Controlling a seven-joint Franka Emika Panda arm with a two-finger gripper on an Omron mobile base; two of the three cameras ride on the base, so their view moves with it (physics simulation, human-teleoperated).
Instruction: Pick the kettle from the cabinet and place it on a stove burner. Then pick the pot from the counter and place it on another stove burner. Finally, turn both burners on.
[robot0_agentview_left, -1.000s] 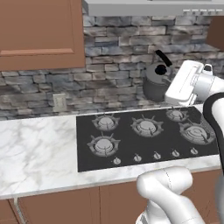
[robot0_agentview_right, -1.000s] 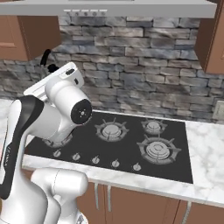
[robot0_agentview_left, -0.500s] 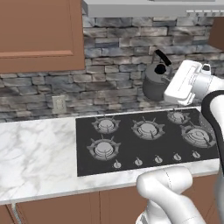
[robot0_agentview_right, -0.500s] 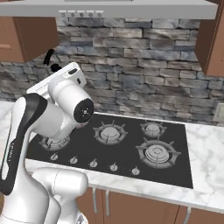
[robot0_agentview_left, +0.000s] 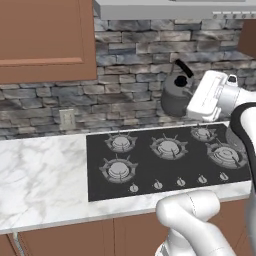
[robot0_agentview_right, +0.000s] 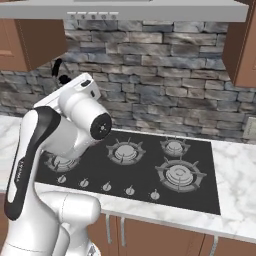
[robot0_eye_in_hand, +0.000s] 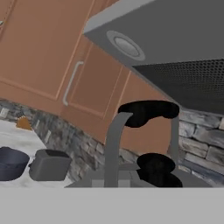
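The dark grey kettle (robot0_agentview_left: 176, 94) hangs in the air in front of the stone wall, above the back of the black cooktop (robot0_agentview_left: 145, 172), upright with its black arched handle on top. My gripper (robot0_agentview_left: 194, 100) is shut on it from the right; the fingertips are hidden by the kettle. In the right base view the kettle's handle (robot0_agentview_right: 57, 67) pokes out behind the hand. In the hand view the handle (robot0_eye_in_hand: 148, 109) and lid knob (robot0_eye_in_hand: 155, 164) sit close in front. The dark pot (robot0_eye_in_hand: 9, 162) stands on the white counter (robot0_eye_in_hand: 13, 131) far off. Burners (robot0_agentview_left: 118, 170) (robot0_agentview_left: 168, 147) stand bare.
A boxy grey toaster (robot0_eye_in_hand: 50, 165) sits beside the pot. Brown wall cabinets (robot0_agentview_left: 45, 40) with a grey bar handle (robot0_eye_in_hand: 71, 83) hang left of the grey range hood (robot0_agentview_left: 175, 7). Small knobs (robot0_agentview_left: 157, 185) line the cooktop's front. Marble counter (robot0_agentview_left: 45, 175) lies left of the stove.
The hand and kettle rose slightly, then came back down a little and drifted left; they stay above the back of the cooktop. The grip is unchanged.
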